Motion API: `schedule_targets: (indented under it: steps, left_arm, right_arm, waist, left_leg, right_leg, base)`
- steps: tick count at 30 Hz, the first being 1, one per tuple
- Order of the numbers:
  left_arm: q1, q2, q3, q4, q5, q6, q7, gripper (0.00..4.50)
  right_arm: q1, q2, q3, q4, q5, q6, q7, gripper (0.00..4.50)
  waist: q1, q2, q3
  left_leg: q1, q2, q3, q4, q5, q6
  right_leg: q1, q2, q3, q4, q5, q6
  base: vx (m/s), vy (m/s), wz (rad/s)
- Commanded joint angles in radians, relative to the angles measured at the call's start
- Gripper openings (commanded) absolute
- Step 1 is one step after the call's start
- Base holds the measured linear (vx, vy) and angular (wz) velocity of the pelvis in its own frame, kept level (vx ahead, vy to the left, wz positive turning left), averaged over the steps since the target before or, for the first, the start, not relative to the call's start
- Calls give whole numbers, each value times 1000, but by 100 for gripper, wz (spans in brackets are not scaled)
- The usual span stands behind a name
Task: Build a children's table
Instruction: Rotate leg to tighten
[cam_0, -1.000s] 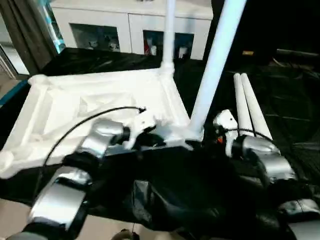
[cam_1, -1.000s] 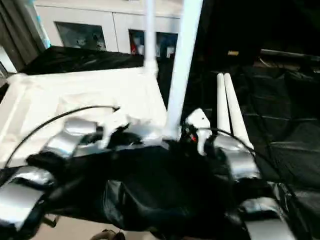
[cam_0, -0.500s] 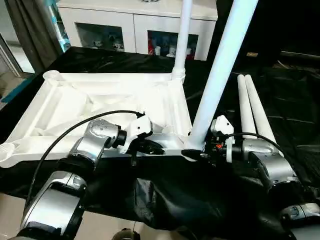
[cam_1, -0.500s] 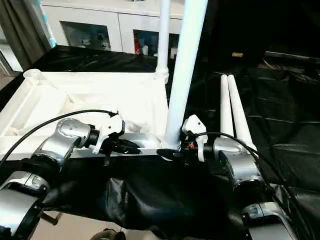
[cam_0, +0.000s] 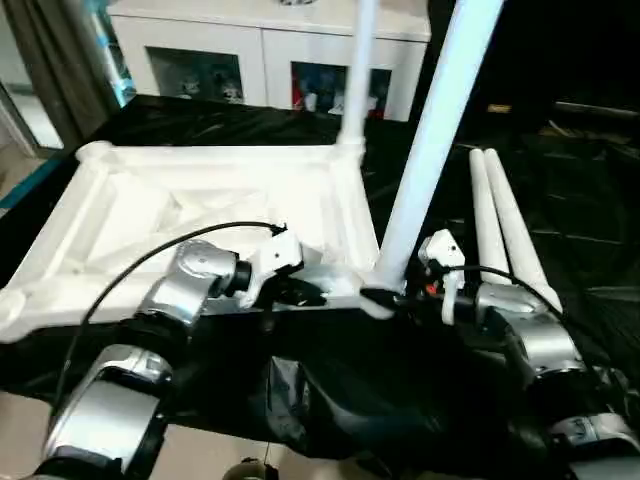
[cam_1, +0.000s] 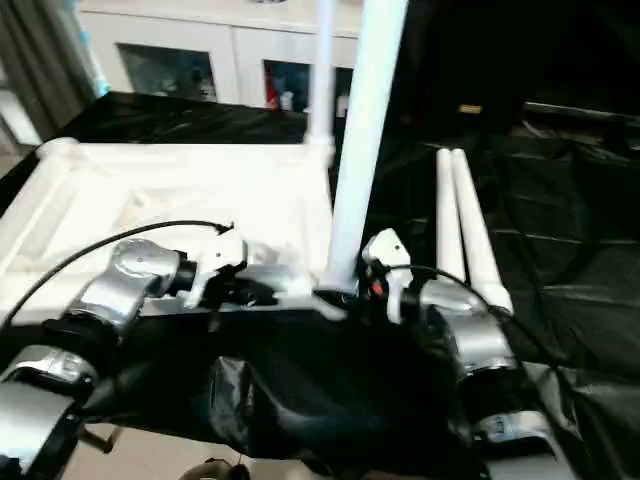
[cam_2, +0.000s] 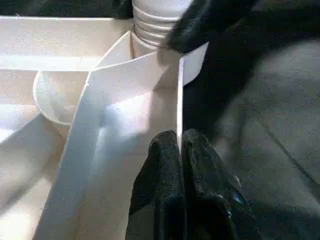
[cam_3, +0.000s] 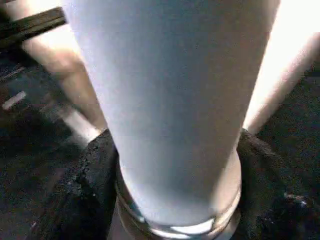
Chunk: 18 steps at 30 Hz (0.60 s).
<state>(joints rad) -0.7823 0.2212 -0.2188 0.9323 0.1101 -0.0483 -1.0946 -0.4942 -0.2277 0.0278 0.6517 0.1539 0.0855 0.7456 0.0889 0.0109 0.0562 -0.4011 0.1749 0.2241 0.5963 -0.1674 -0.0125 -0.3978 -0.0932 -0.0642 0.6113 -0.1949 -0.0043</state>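
My left end effector (cam_2: 179, 150) was pinched shut on the thin near rim of the white tabletop (cam_0: 200, 215), which lay upside down on the black-draped counter (cam_0: 590, 250). My right end effector (cam_3: 175, 165) was clamped around the base of the near leg (cam_0: 432, 140), one black finger (cam_3: 85, 185) on each side of the tube. The wrist views gave what the head views could not: the left showed the rim edge caught between my fingertips (cam_2: 165, 155) and the ribbed foot of the leg seated in its round corner socket (cam_2: 57, 97); the right showed the fingers hugging the white tube. The head views showed the whole tabletop with its ribbed underside, a second leg (cam_0: 355, 70) standing upright in the far corner, and two spare legs (cam_0: 497, 225) lying side by side to the right.
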Motion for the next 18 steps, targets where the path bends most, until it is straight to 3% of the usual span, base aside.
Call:
schedule_targets:
  steps: [1,2,3,5,8,11,13,15,16,18]
  left_arm:
    - [-57,-59,29,27,-4,21,162,0]
    - [-80,-91,42,57,0,40,254,0]
    - [-93,-108,47,74,2,39,302,0]
    - [-119,-145,41,106,16,30,385,0]
    - [-130,-167,47,121,12,30,406,0]
    - [-138,-181,52,137,7,20,400,0]
    - [-139,-181,52,144,7,11,396,0]
    - [-129,-163,47,144,6,-24,357,0]
    - [-126,-158,46,141,5,-31,346,0]
    - [-122,-153,44,138,5,-38,338,0]
  right_arm:
    - [3,47,4,84,-43,23,-162,277]
    - [-14,80,-13,118,-57,15,-278,277]
    - [-25,102,-25,137,-61,20,-345,277]
    - [-56,164,-22,177,-73,25,-441,277]
    - [-74,202,1,193,-85,-1,-432,277]
    - [-90,222,11,201,-90,-37,-401,349]
    - [-97,223,7,206,-85,-53,-394,349]
    - [-102,192,13,199,-82,-87,-335,384]
    - [-101,183,17,194,-83,-92,-320,391]
    - [-100,176,21,191,-85,-98,-309,391]
  waist:
    - [-9,-3,-67]
    - [-11,0,-65]
    - [-13,-5,-65]
    - [-14,-1,-64]
    - [-12,1,-66]
    - [-12,0,-67]
    - [-15,0,-66]
    - [-19,-1,-66]
    - [-20,-8,-66]
    - [-26,-5,-66]
  left_leg:
    - [43,68,-45,-79,-289,-29]
    - [48,67,-45,-80,-305,-41]
    - [48,65,-47,-81,-315,-42]
    - [47,64,-47,-81,-321,-39]
    - [45,63,-47,-81,-316,-25]
    - [42,64,-47,-81,-310,-11]
    - [40,63,-47,-82,-314,-12]
    - [40,63,-48,-82,-327,-7]
    - [39,63,-48,-82,-327,-2]
    - [34,63,-48,-80,-300,15]
  right_leg:
    - [24,-80,50,-83,-275,-228]
    - [21,-77,49,-86,-284,-224]
    - [24,-78,48,-91,-301,-217]
    - [22,-77,49,-96,-310,-203]
    - [25,-77,49,-96,-287,-194]
    - [28,-76,47,-93,-261,-199]
    - [29,-75,47,-93,-266,-198]
    - [30,-76,46,-94,-270,-200]
    - [32,-76,46,-95,-274,-198]
    - [34,-76,46,-91,-251,-208]
  base:
    - [0,0,0]
    - [0,0,0]
    - [0,0,0]
    - [0,0,0]
    - [0,0,0]
    - [0,0,0]
    - [0,0,0]
    - [0,0,0]
    - [0,0,0]
    - [0,0,0]
